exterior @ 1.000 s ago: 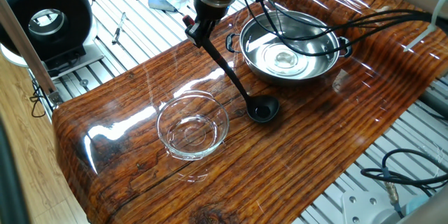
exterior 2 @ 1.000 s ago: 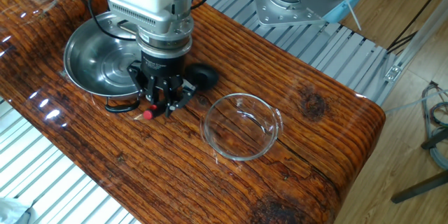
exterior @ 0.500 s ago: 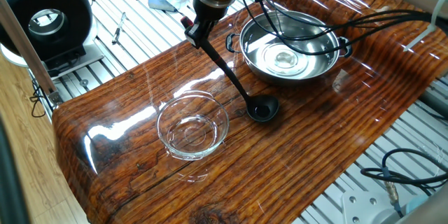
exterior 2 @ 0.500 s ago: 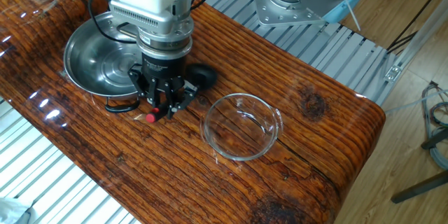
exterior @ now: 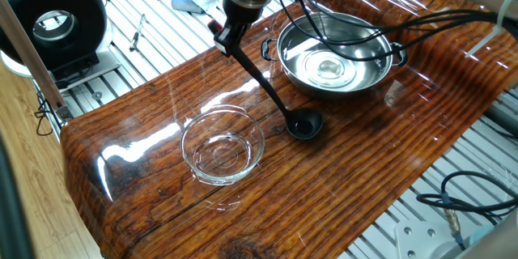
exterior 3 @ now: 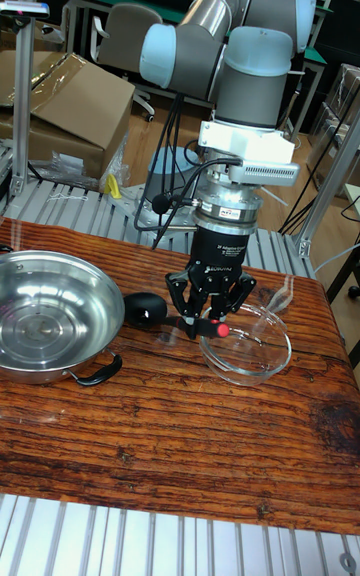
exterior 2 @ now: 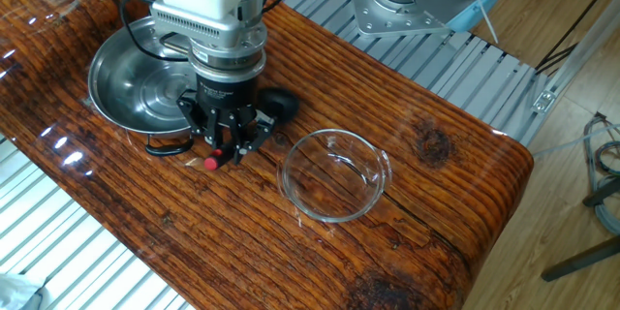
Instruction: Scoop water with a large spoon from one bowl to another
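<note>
From where I stand, the glass bowl (exterior: 223, 147) sits apart on the left. The jaws of the gripper (exterior: 229, 34) clench the ladle (exterior: 275, 97) handle near its red tip; its cup rests on the surface (exterior: 340, 170) beside the steel bowl (exterior: 333, 53). Next, I'd lift it level and dip gently.

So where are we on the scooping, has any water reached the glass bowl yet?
Done: the gripper is shut on the ladle near its handle end. In hand: its cup sits low over the table between the bowls. Left: dipping into the steel bowl and pouring. No water is discernible in the glass bowl.
</note>
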Controlling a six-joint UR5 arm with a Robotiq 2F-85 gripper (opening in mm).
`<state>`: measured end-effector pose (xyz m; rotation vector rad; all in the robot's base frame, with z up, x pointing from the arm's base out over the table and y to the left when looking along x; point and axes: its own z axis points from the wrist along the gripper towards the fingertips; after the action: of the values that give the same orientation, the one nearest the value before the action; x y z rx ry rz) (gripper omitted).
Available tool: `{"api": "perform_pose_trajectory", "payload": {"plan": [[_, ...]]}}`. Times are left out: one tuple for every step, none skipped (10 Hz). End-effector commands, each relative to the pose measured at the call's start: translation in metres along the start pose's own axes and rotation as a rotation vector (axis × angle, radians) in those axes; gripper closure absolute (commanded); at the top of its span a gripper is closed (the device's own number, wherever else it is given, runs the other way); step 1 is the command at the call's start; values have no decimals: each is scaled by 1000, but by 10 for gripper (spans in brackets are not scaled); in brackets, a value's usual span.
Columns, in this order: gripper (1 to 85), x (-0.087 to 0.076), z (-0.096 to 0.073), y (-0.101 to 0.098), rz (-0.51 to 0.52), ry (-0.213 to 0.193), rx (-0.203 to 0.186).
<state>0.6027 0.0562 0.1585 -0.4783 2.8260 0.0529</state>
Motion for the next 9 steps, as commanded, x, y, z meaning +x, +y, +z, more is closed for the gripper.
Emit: {"api": "perform_pose_trajectory", "payload": {"plan": [[607,0,-3,2,8,3,-13],[597,0,-3,1,10,4,-10],[593,1,-3,1,11,4,-10],[587,0,-3,1,7,1,-9],[567,1,-3,1,-2,4,-10],[550,2,-2,1,-3,3,-13],[537,2,-2,2,-2,1,-17],[533,2,-2,2,-2,1,-17],[527,2,-2,3,-2,1,-19]]}}
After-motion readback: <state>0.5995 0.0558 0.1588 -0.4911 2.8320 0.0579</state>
